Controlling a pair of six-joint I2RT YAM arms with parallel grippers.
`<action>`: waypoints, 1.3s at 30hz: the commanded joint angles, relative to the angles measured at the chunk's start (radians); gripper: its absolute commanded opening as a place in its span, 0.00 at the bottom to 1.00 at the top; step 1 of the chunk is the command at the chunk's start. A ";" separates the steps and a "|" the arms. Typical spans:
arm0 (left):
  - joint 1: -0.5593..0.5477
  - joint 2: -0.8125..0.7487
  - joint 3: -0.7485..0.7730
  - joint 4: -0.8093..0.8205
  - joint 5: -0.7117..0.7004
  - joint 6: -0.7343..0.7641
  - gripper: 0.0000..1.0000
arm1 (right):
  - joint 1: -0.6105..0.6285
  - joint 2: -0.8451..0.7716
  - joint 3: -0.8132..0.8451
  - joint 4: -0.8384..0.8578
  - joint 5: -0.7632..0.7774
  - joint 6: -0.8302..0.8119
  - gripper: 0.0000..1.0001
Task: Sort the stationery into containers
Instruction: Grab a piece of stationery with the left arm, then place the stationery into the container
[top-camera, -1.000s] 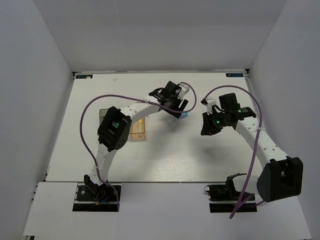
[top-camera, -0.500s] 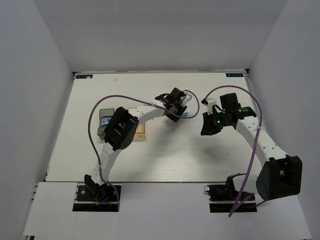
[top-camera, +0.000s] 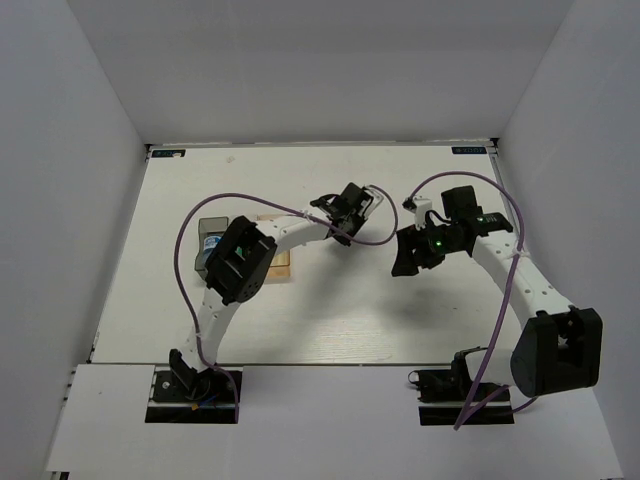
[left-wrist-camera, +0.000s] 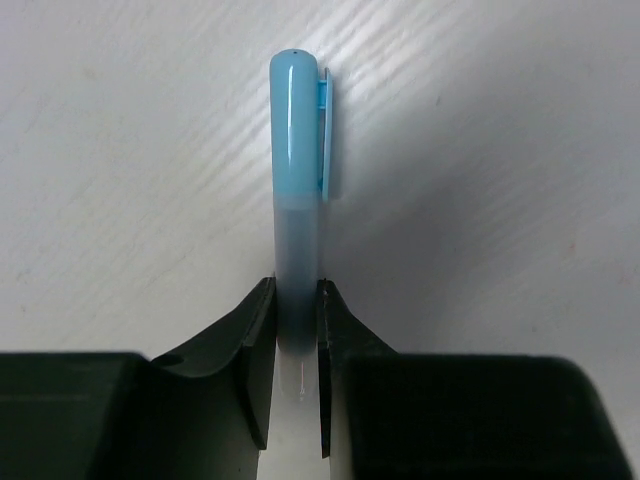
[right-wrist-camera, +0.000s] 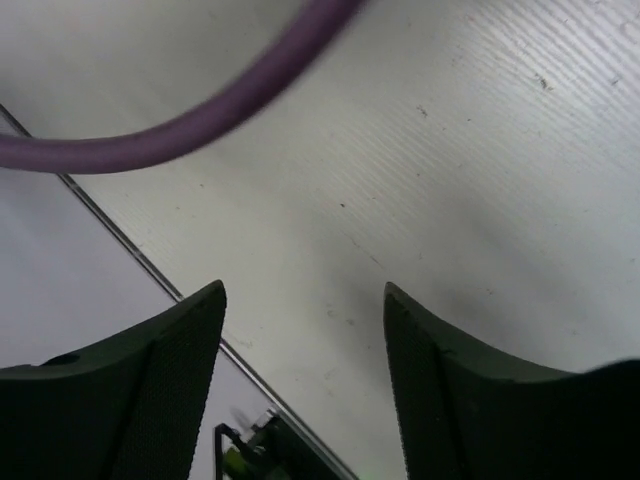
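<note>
A pale blue stick-shaped pen (left-wrist-camera: 297, 130) with a clipped cap points away from my left gripper (left-wrist-camera: 297, 300). Both jaws press on its translucent lower barrel, just over the white table. In the top view the left gripper (top-camera: 352, 208) sits at the table's middle back and hides the pen. My right gripper (right-wrist-camera: 300, 292) is open with only bare table between its fingers; from above it (top-camera: 405, 257) hangs right of centre. The containers lie at the left: the smoky grey bin (top-camera: 206, 232) holds a small blue-white item (top-camera: 211, 244), and the amber bin (top-camera: 284, 264) peeks out beside the left arm's elbow.
A purple cable (right-wrist-camera: 180, 140) crosses the top of the right wrist view, and cables loop over both arms (top-camera: 250, 205). The left arm's elbow (top-camera: 238, 262) covers the middle of the bin row. White walls enclose the table on three sides.
The left gripper has closed onto the pale blue pen. The right gripper has gone from shut to open.
</note>
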 joint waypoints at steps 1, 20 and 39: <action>0.003 -0.194 -0.080 0.023 -0.003 -0.028 0.00 | -0.017 0.012 -0.008 -0.021 -0.058 -0.022 0.65; 0.205 -0.762 -0.592 -0.048 -0.155 -0.314 0.00 | -0.035 0.086 0.003 -0.046 -0.117 -0.019 0.00; 0.231 -0.659 -0.572 -0.109 -0.184 -0.386 0.62 | -0.070 0.104 0.009 -0.070 -0.146 -0.033 0.39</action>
